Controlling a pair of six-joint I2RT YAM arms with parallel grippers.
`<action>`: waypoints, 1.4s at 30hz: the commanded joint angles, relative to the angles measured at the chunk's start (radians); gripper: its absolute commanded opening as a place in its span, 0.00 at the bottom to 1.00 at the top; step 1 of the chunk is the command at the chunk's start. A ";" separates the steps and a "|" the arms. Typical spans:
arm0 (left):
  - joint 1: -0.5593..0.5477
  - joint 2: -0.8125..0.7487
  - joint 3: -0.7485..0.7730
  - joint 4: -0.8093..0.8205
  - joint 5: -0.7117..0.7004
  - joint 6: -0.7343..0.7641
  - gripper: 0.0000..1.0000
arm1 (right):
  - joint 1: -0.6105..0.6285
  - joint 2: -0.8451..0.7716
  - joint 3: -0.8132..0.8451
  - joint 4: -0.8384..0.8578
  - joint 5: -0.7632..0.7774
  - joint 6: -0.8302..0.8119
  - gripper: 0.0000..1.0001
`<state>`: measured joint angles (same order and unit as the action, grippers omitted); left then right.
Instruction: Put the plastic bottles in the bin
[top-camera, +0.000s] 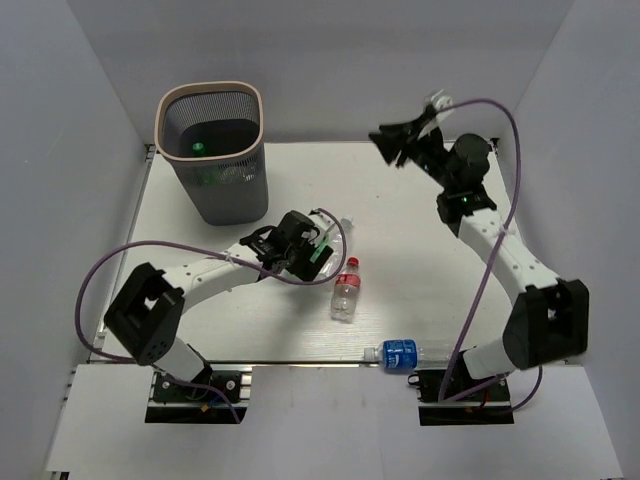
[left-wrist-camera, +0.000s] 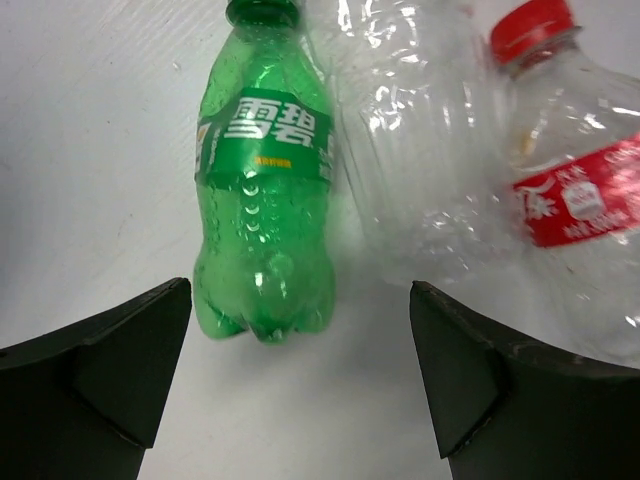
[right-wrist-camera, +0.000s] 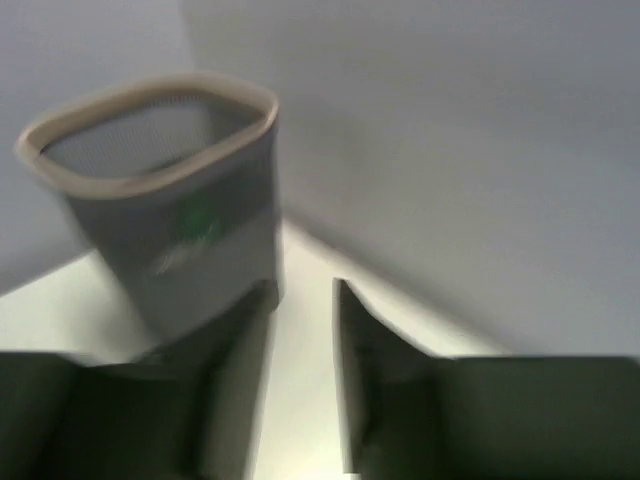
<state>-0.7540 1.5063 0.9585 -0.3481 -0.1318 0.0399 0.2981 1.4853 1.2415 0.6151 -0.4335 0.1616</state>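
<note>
Green plastic bottle (left-wrist-camera: 262, 200): glossy, dimpled skin with a smooth printed label; the clear plastic bottle (left-wrist-camera: 420, 140) is shiny and crumpled, and the red-capped clear plastic bottle (left-wrist-camera: 585, 200) carries a glossy red film label. White counter (left-wrist-camera: 90, 150): matt and smooth. Dark grey bin (top-camera: 232, 190): finely ribbed matt wall under a smooth pale beige rim (top-camera: 210, 87).

- The bin (top-camera: 228, 195) was dark grey with fine ribbing and a pale beige rim
- The green bottle (left-wrist-camera: 262, 200) wore a green label with white characters
- The red-capped bottle (left-wrist-camera: 585, 200) was clear, its label red with white print
- The blue-labelled bottle (top-camera: 398, 352) was clear
- The surface (top-camera: 420, 280) was white
</note>
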 joint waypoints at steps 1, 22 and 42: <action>0.008 0.067 0.039 0.020 -0.061 0.035 1.00 | -0.007 -0.133 -0.144 -0.197 -0.122 -0.036 0.45; 0.027 0.062 0.333 -0.009 -0.005 0.028 0.34 | -0.096 -0.300 -0.290 -0.735 -0.148 -0.194 0.90; 0.360 0.126 0.921 -0.219 -0.417 -0.130 0.43 | -0.119 -0.074 -0.150 -0.895 -0.208 -0.254 0.40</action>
<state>-0.4324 1.6196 1.8870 -0.4686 -0.4717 -0.0212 0.1780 1.3724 1.0145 -0.2241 -0.6300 -0.0525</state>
